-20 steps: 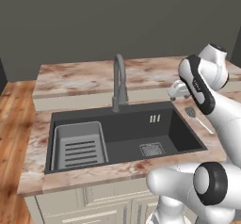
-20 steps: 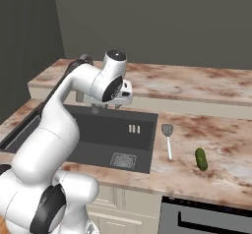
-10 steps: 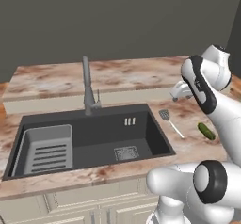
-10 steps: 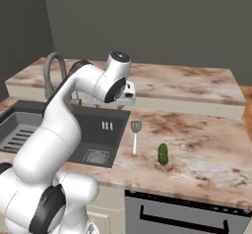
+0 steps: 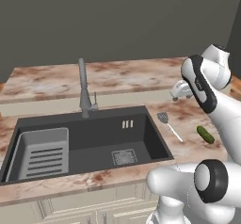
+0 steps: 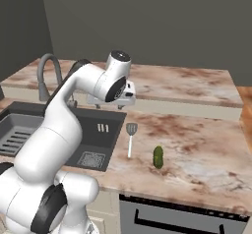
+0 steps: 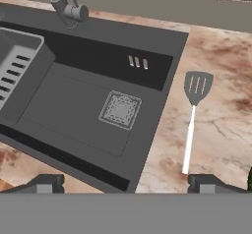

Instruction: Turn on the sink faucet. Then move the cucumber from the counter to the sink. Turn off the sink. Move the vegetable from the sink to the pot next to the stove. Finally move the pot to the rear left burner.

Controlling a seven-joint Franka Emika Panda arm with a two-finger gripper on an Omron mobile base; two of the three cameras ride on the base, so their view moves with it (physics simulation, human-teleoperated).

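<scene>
On the pinkish marbled counter [image 6: 197, 139], to the right of the sink [image 5: 94, 143], lies the small dark green cucumber [image 6: 158, 157], well apart from the basin and a little nearer the front edge than the spatula [image 6: 130, 138]. That spatula, with a slotted grey head and a pale thin handle, rests just beside the sink's right rim, between the basin and the cucumber, and touches neither. From the left base view the cucumber [image 5: 204, 134] sits at the right, close to the robot's white forearm, with the spatula [image 5: 168, 125] to its left.

Above the counter near the sink's back right corner hangs the gripper [image 6: 111, 102], raised clear of everything, its fingers spread wide and holding nothing. The hand view looks down on the sink [image 7: 74, 110], with the two dark fingertips [image 7: 45, 183] far apart at the bottom and the spatula [image 7: 193, 115] on the stone at the right.

The faucet [image 5: 84, 89] stands upright behind the basin's back rim, its thin lever at its right side; whether water runs cannot be made out. Inside the sink a ribbed grey rack [image 5: 43, 152] fills the left part and a square drain grate [image 5: 124, 157] lies to the right of the middle
</scene>
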